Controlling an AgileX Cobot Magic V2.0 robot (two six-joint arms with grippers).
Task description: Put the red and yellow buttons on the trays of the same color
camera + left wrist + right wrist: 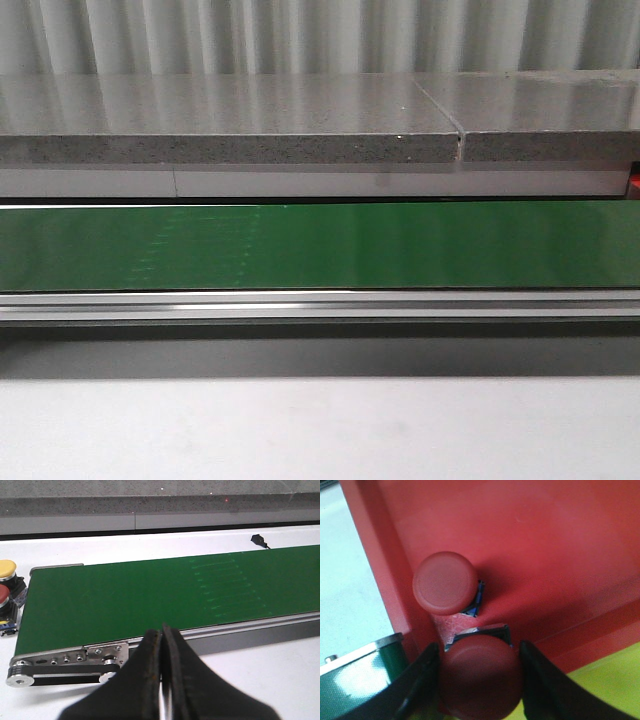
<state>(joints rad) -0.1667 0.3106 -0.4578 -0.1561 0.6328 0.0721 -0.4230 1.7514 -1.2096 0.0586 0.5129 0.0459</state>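
In the right wrist view my right gripper (478,652) is shut on a red button (480,685), fingers pressed to both sides of its cap, just above the red tray (545,540). Another red button (445,582) stands on that tray right beside it. A corner of the yellow tray (607,680) shows beside the red one. In the left wrist view my left gripper (161,631) is shut with nothing in it, near the green belt's (150,595) edge. A yellow button (7,569) and a red button (3,599) stand off the belt's end. Neither gripper shows in the front view.
The green conveyor belt (320,245) runs across the front view, with a grey stone ledge (230,125) behind it and white table (320,430) in front. The belt's roller end (355,680) lies close to the red tray's wall. A small black sensor (259,539) sits beyond the belt.
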